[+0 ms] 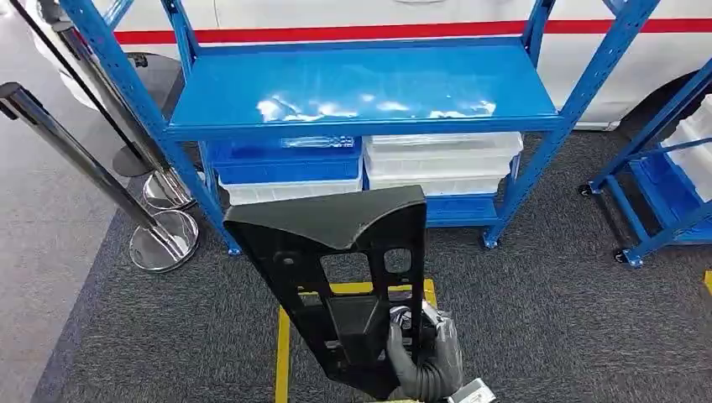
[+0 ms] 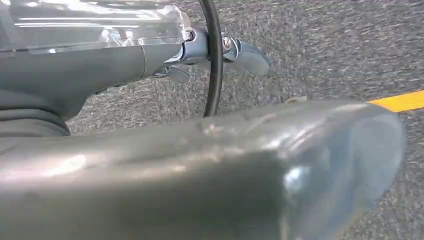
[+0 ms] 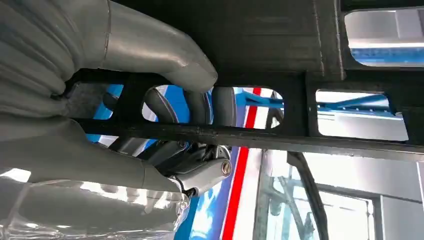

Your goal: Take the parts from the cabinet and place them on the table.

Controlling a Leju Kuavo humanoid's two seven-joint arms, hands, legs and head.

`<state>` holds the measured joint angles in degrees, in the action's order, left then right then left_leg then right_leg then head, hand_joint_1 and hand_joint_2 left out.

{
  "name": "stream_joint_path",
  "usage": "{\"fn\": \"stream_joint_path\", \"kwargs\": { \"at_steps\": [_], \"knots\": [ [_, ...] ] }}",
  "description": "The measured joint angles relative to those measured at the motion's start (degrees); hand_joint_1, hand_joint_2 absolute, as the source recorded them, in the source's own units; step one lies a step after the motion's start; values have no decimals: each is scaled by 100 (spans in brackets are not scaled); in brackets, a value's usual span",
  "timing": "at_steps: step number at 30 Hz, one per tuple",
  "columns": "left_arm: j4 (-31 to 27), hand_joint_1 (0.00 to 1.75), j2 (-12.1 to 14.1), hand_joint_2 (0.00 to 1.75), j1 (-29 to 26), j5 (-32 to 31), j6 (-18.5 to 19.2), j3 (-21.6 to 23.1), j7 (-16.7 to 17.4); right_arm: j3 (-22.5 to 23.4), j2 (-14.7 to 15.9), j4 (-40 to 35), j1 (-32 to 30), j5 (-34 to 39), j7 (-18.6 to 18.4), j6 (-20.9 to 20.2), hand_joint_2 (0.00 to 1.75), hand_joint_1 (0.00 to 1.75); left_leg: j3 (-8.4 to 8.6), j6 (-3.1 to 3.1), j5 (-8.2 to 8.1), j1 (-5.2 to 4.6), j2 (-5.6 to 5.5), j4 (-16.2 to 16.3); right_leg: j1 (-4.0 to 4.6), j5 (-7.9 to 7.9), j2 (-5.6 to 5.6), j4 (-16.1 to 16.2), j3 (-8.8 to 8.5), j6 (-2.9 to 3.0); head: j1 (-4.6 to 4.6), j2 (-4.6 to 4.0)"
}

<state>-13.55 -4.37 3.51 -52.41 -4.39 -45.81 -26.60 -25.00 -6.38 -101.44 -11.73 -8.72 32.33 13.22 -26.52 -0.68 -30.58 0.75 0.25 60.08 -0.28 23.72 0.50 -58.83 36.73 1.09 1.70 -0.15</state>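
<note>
The robot's right hand [image 1: 424, 357] grasps a large black plastic part [image 1: 340, 269], fingers [image 3: 200, 107] hooked around its side edge and thumb pressed on its face. The part stands upright above the fingers, over grey carpet and a yellow floor line [image 1: 282, 357]. The left hand [image 2: 200, 165] hangs above carpet; its fingers are released. Beyond the fingers, a blue rack [image 1: 361, 92] shelters blue bins [image 1: 285, 159] and white bins [image 1: 441, 159], contents hidden.

A workshop or showroom floor: blue steel shelving [image 1: 361, 88], stacked bins [image 1: 445, 159], stanchions [image 1: 159, 227], a parked car [image 1: 378, 17].
</note>
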Motion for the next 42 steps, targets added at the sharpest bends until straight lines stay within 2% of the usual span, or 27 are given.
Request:
{"fn": "stream_joint_path", "kwargs": {
  "at_steps": [1, 4, 5, 7, 9, 10, 12, 13, 14, 15, 16, 19, 20, 22, 24, 25, 26, 28, 29, 30, 31, 34, 35, 37, 39, 40, 42],
  "knots": [
    [0, 0, 4, 0, 7, -13, 0, -9, -9, 2, 0, 0, -1, -15, -9, -13, 175, 175, 227, 24, -129, -32, -10, -415, 14, -35, 2, -24, 25, -41, -4, 0],
    [0, 0, 4, 0, -5, -42, 0, -39, -24, 4, 0, 0, -20, -50, -20, -46, 175, 175, 81, 112, -14, -55, -1, -383, 10, -223, 14, 34, 42, -155, -4, 0],
    [2, 0, 2, 0, -4, -42, 2, -52, -24, 4, 2, 0, -30, -53, -20, -48, 175, 175, 21, 164, 76, 1, 32, -411, -13, -167, -6, 2, 88, -187, -2, 0],
    [2, 0, 2, 0, -1, -48, 2, -70, -26, 7, 4, 0, -44, -53, -31, -48, 175, 175, -160, 255, 219, -12, 47, -407, -22, 560, -29, -464, 251, -226, -4, 0],
    [2, 0, 2, 0, 0, -53, 2, -85, -28, 9, 9, 0, -48, -57, -31, -50, 175, 175, -301, 278, 355, -28, 57, -395, -30, 1118, -30, -1273, 405, -261, -4, 0],
    [2, 0, 2, 0, 1, -55, 2, -103, -28, 11, 11, 0, -50, -57, -33, -50, 175, 175, -402, 275, 417, -33, 61, -374, -35, 1149, -30, -1585, 437, -269, -4, 0],
    [2, 0, 4, 0, -3, -50, 20, -118, -57, 18, 15, 2, -62, 1, -48, -115, 175, 175, -598, 255, 498, -36, 60, -326, -44, 740, -29, -1597, 232, -270, -4, 0],
    [2, 0, 2, 0, 0, -48, 33, -124, -79, 24, 20, 2, -86, 124, -55, -231, 175, 175, -684, 251, 527, -36, 135, -297, -44, 495, -11, -1263, -55, -261, -4, 0],
    [2, 0, 2, 0, -7, -48, 33, -131, -87, 39, 20, 2, -100, 228, -53, -315, 175, 175, -732, 236, 550, -39, 138, -271, -40, 400, 53, -884, -347, -242, -4, 0],
    [2, 0, 2, 0, -20, -48, 33, -151, -87, 79, 22, 2, -122, 358, -29, -422, 175, 175, -757, 206, 571, -52, 157, -234, -15, 547, 290, -294, -791, -199, -4, 0],
    [2, 0, -4, 0, -41, -40, 33, -166, -88, 105, 22, 2, -138, 419, 2, -463, 175, 175, -777, 181, 581, -69, 192, -190, 44, 733, 345, 157, -1047, -164, -2, 0],
    [2, 0, -4, 0, -40, -33, 15, -258, -85, 243, 22, -24, -394, 437, 107, -477, 175, 175, -771, 64, 674, -50, 364, -220, 64, 722, 211, 231, -980, -24, -4, 0],
    [2, 0, -4, 0, -37, -33, 15, -278, -85, 300, 20, -48, -492, 417, 127, -477, 175, 175, -793, 32, 656, -66, 371, -199, 11, 650, 172, 291, -974, 32, -4, 0],
    [2, 0, -9, 0, -49, -35, 15, -304, -85, 354, 20, -50, -571, 404, 144, -479, 175, 175, -937, -28, 229, -27, 117, 198, 2, 562, 75, 295, -891, 119, -2, 0],
    [2, 0, -4, 0, -56, -9, 11, -348, -79, 431, -2, -72, -679, 380, 153, -464, 175, 175, -1259, -65, -311, -15, 31, 1148, 12, 499, -38, 285, -808, 128, -2, 0],
    [2, 0, -4, 0, -55, 17, 4, -389, -72, 500, -22, -100, -769, 333, 155, -457, 175, 175, -1346, -78, -407, -15, 26, 1465, 14, 479, -86, 269, -774, 120, -4, 0],
    [2, 0, -7, 0, -58, 28, 0, -420, -66, 585, -57, -140, -880, 276, 166, -457, 175, 175, -1315, -80, -359, -14, 25, 1519, 13, 468, -142, 246, -743, 112, -2, 0],
    [2, 0, -7, 0, -62, 30, -2, -465, -66, 747, -118, -240, -1105, 232, 227, -505, 175, 175, -906, -55, 18, -9, -1, 898, 8, 466, -252, 182, -696, 105, -2, 0],
    [2, 0, -5, 0, -63, 26, -7, -496, -66, 841, -157, -306, -1197, 210, 264, -570, 175, 175, -600, -29, 238, -5, -79, 363, 7, 471, -316, 150, -678, 97, -2, 0],
    [2, 0, -4, 0, -69, 26, -15, -529, -66, 914, -195, -363, -1270, 197, 291, -632, 175, 175, -382, 16, 266, 0, -304, -72, -4, 477, -367, 125, -652, 84, -4, 0],
    [2, 0, -4, 0, -86, 26, -17, -562, -66, 983, -234, -406, -1304, 186, 302, -671, 175, 175, -262, 30, 233, 10, -421, -165, 20, 465, -433, 94, -605, 39, -4, 0],
    [2, 0, -7, 0, -81, 24, -28, -601, -59, 1163, -339, -512, -1441, 166, 361, -778, 175, 175, -303, 60, 224, -20, -272, -238, -19, 383, -625, 105, -523, -91, -2, 0],
    [2, 0, -21, 0, -74, 24, -28, -610, -59, 1226, -369, -551, -1482, 164, 369, -826, 175, 175, -296, 116, 262, 34, -220, -311, 26, 380, -655, 104, -508, -125, -2, 0],
    [2, 0, -35, 0, -60, 24, -31, -665, -70, 1401, -442, -641, -1572, 140, 400, -951, 175, 175, -282, 209, 314, 47, -70, -377, 12, 686, -259, -283, -335, -178, -4, 0],
    [2, 0, -35, 0, -89, 26, -31, -702, -68, 1515, -494, -662, -1580, 129, 402, -997, 175, 175, -308, 221, 314, 27, 93, -363, -19, 1119, -132, -1187, 101, -231, -4, 0],
    [2, 0, -35, 0, -93, 26, -33, -710, -68, 1559, -514, -664, -1605, 129, 404, -1006, 175, 175, -319, 221, 312, 23, 169, -353, -30, 1214, -111, -1516, 262, -250, -6, 0],
    [2, 0, -35, 0, -82, 26, -33, -730, -68, 1648, -536, -664, -1653, 105, 402, -1008, 175, 175, -323, 214, 305, 17, 297, -341, -49, 1016, -83, -1467, 238, -266, -4, 0]
  ]
}}
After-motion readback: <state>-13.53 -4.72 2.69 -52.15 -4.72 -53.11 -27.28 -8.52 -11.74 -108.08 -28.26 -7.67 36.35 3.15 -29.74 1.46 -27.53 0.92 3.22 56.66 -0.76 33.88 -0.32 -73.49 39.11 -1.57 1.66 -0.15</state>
